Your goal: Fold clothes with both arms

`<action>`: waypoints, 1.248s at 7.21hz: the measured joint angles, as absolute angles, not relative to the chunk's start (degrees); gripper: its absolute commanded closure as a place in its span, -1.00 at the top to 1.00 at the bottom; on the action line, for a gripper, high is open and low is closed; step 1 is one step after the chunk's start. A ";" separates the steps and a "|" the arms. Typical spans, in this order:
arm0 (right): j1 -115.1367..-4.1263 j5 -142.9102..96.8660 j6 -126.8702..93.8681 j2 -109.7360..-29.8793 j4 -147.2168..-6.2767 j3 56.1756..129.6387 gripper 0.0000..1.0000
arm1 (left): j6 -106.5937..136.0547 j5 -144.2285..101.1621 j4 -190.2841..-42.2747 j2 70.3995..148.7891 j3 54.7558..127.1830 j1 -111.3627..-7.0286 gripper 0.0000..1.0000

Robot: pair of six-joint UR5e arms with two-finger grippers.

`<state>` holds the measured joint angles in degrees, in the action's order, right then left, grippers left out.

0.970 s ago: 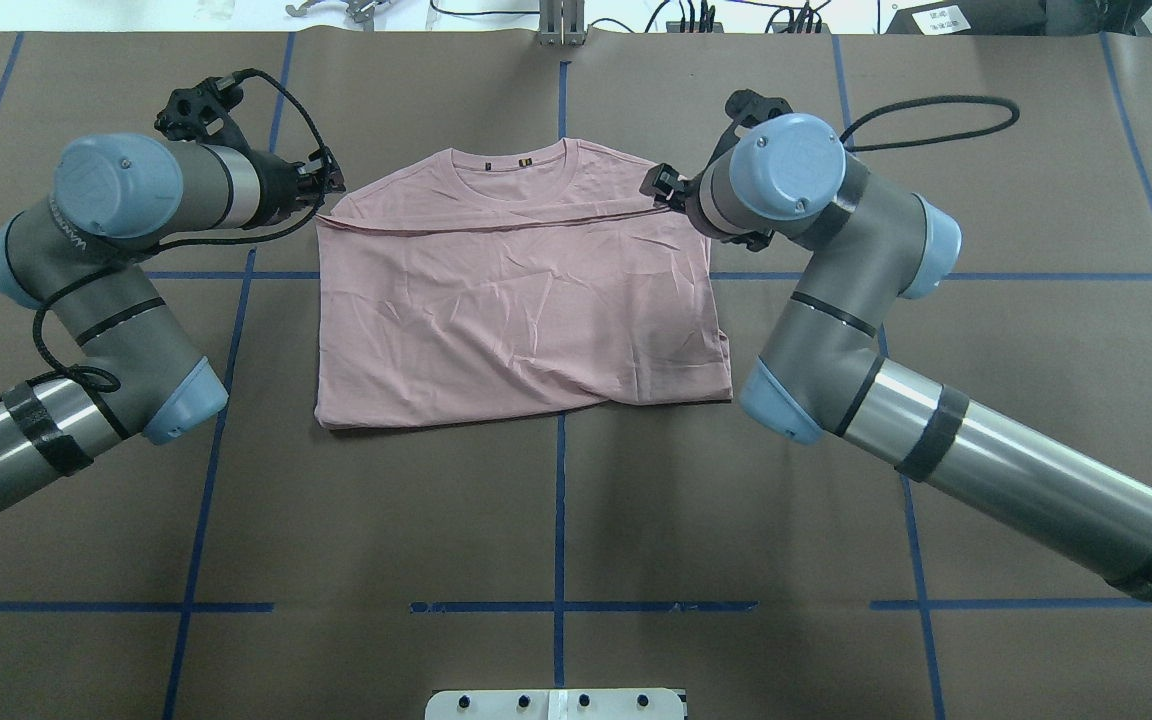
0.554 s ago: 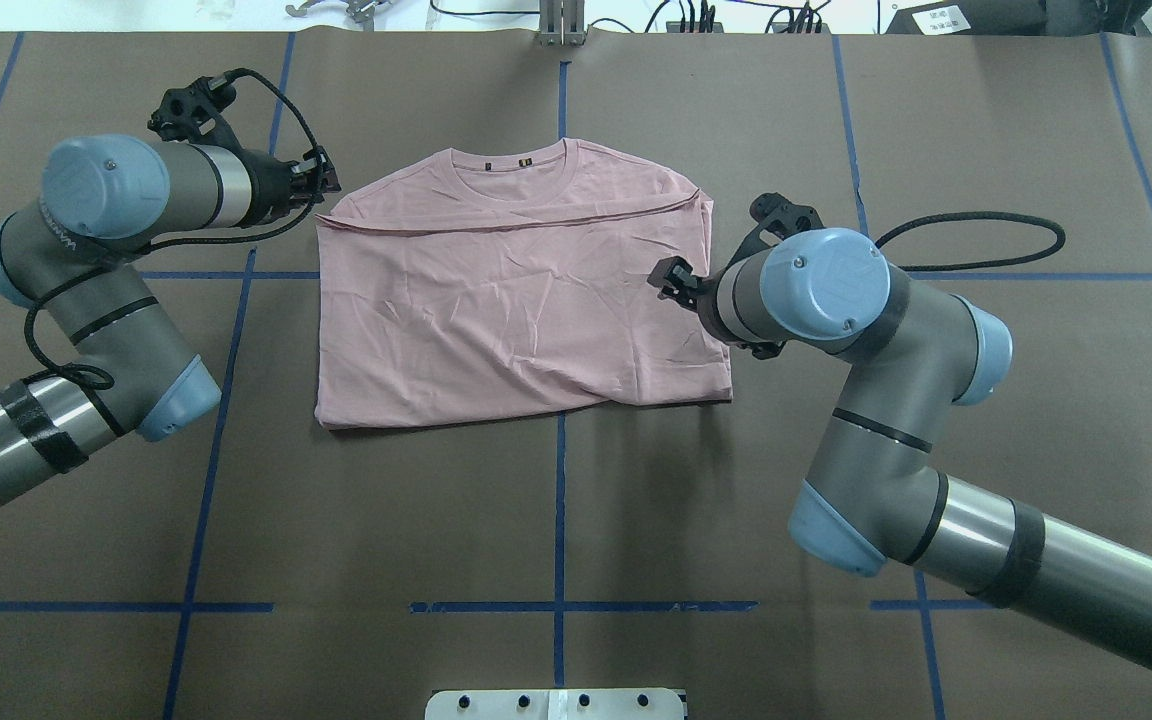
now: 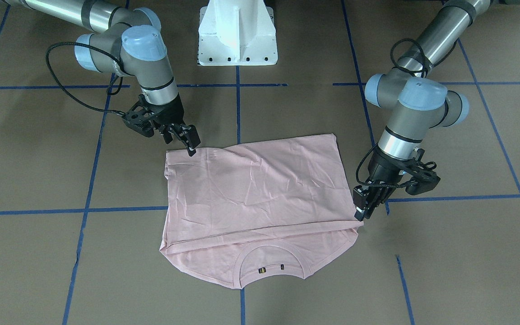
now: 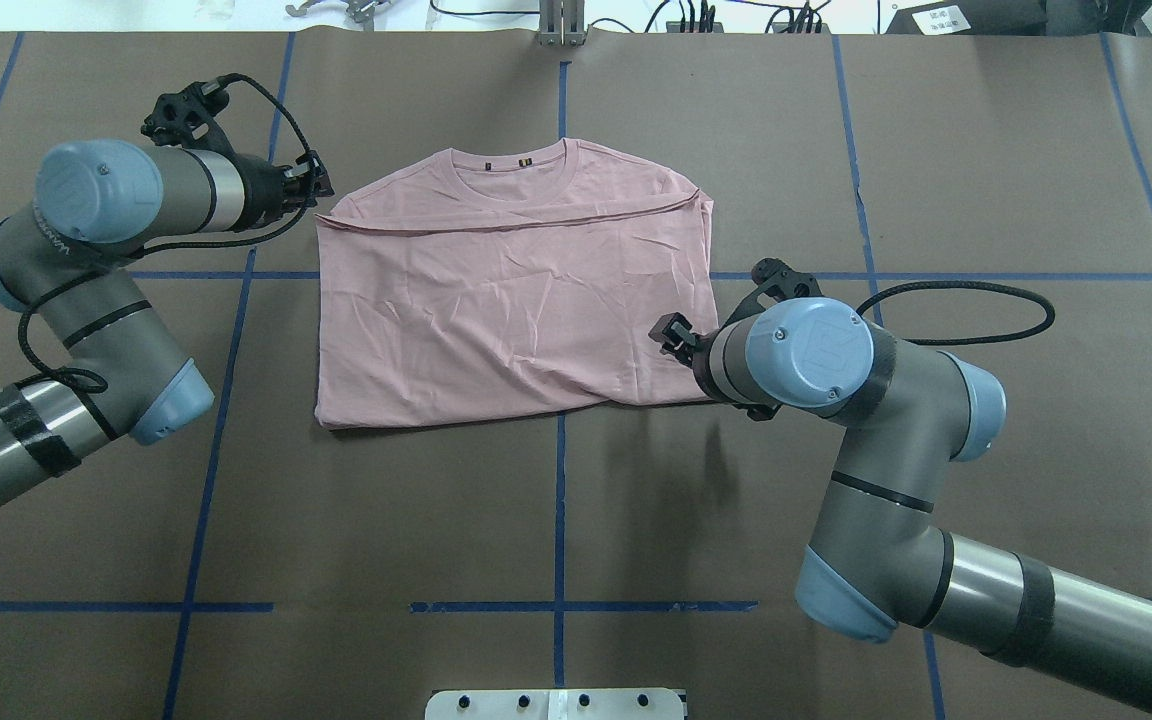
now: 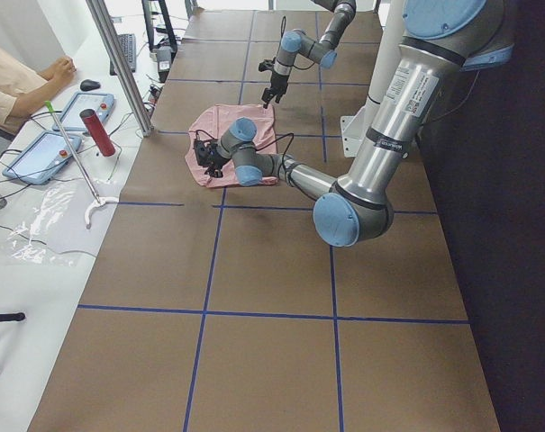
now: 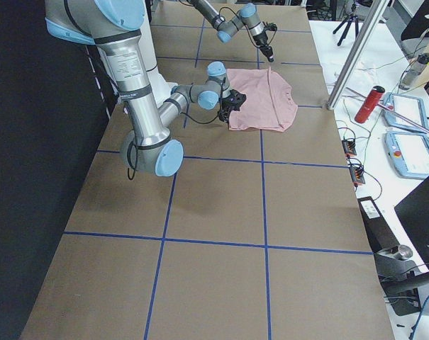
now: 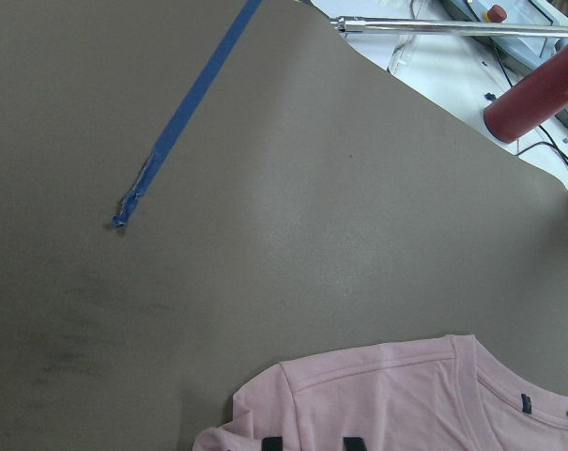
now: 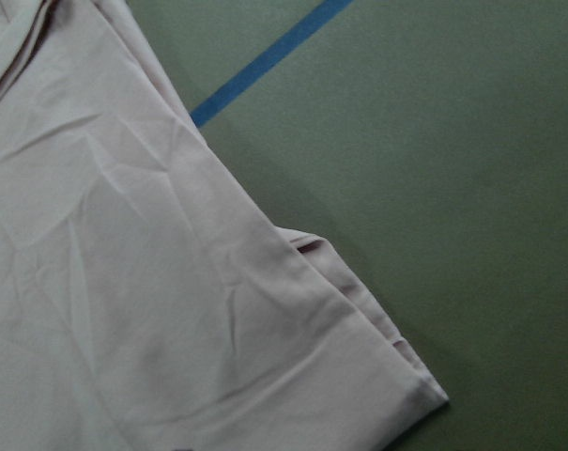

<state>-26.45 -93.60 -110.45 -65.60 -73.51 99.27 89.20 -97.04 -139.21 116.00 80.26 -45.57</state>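
Fingers [image 7: 273, 443] of the left gripper [image 3: 362, 212] show as two black tips set apart at the bottom of the left wrist view, with pink cloth under them, so they look spread and hold nothing. They sit at the T-shirt's far left shoulder corner, just where the folded edge meets it. The right gripper [image 3: 187, 143] also has its fingers parted and empty. It hangs over the near right corner [image 8: 424, 390] of the T-shirt [image 4: 506, 300], and I cannot tell whether its tips touch the cloth.

The garment lies flat in the middle of the table [image 4: 556, 520], doubled once, with its hem edge brought up short of the collar [image 3: 271, 259] and the print hidden.

The step in hand seems to be taking hold of the next grasp points. To do it well, the right fingers should come down squarely on that near corner. The right wrist view shows the layers stepped there, so the tips must straddle every layer or the lower one will be left behind. Both sides should lift evenly, keeping the cloth taut so the crease runs straight.
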 measured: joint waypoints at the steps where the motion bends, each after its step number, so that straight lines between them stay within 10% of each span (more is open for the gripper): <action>1: -26.24 -93.45 -110.53 -66.42 -73.55 99.20 0.62 | 89.19 -97.01 -139.22 115.93 80.29 -45.54 -0.33; 9: -26.98 -93.25 -110.62 -67.47 -74.00 98.79 0.08 | 89.12 -96.71 -139.14 115.75 80.50 -45.53 -0.32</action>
<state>-26.98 -93.25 -110.62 -67.47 -74.00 98.79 89.12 -96.71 -139.14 115.75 80.50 -45.53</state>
